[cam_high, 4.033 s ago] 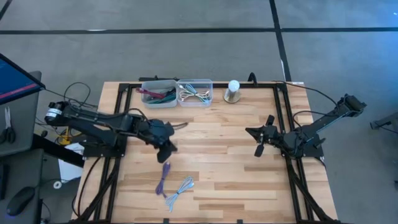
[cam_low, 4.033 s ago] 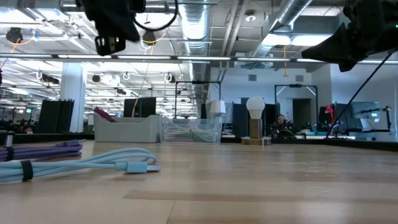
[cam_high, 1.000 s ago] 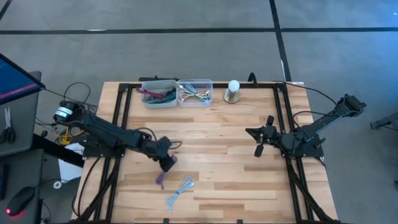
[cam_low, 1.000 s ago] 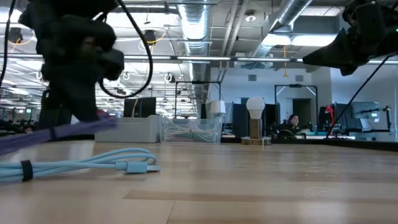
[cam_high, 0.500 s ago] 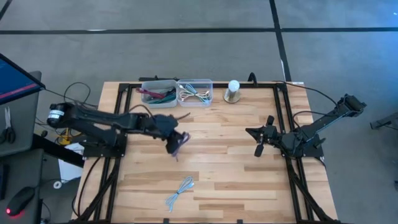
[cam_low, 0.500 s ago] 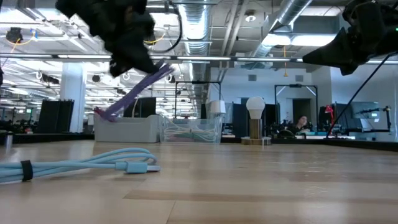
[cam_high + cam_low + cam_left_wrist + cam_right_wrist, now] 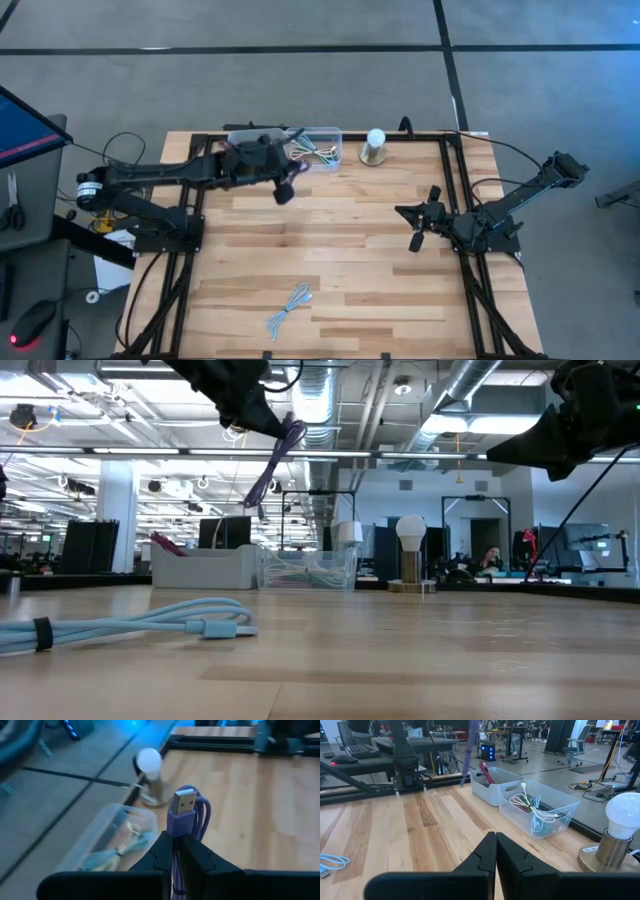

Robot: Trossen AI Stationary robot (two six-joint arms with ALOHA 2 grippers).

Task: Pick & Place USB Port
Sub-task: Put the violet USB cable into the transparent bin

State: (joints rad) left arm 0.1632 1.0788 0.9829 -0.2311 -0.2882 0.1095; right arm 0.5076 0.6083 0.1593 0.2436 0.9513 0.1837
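Observation:
My left gripper (image 7: 282, 186) is shut on a bundled purple USB cable (image 7: 291, 172) and is raised over the table's far part, just in front of the two bins. In the low view the cable (image 7: 274, 464) hangs high above the table. A light blue bundled cable (image 7: 289, 308) lies flat on the wood near the near edge, also seen as the blue cable (image 7: 130, 625) in the low view. My right gripper (image 7: 418, 226) is shut on nothing and hovers at the table's right side. My left gripper pinches the purple cable bundle between its two fingers (image 7: 161, 851), just behind the plug end (image 7: 176, 827). The silver USB plug (image 7: 184, 800) sticks out past the fingertips. The bundle is lifted clear, and the rest of it (image 7: 262, 488) hangs slanting below the gripper.
A grey bin (image 7: 253, 151) with red and dark cables and a clear bin (image 7: 314, 148) with white and green cables stand at the far edge. A light bulb on a base (image 7: 374, 146) stands to their right. Bare wood lies between the arms.
My left gripper has risen from the table's near-middle, where it was down on the purple cable, and has moved toward the far edge to the bins. The purple cable has been lifted clear of the table and now hangs from the gripper. The blue cable has stayed put.

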